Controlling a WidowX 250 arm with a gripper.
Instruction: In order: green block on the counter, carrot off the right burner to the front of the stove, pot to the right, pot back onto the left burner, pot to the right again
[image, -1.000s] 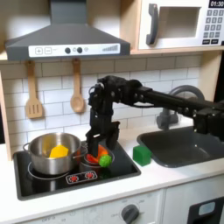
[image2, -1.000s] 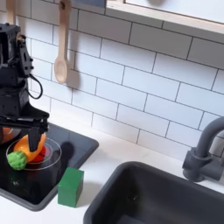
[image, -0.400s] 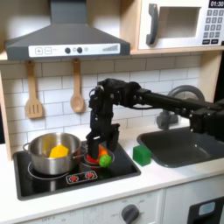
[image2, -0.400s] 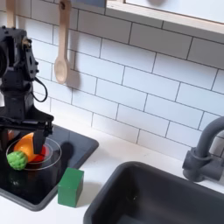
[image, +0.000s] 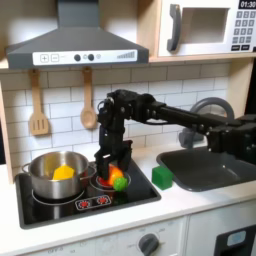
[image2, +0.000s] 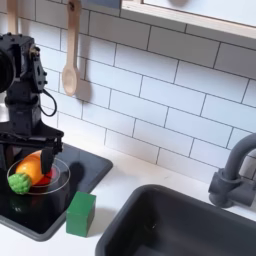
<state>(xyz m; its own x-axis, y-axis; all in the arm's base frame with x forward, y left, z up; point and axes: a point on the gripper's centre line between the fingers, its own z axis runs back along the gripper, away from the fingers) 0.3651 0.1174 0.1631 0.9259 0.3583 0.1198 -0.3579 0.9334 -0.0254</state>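
Frontal wide first exterior view; closer, oblique second exterior view; shared stove corner.

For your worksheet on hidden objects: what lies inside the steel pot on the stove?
In the first exterior view, the pot holds a yellow toy food piece, with its top showing above the rim. The pot's wall hides the bottom, so anything beneath the piece cannot be seen.
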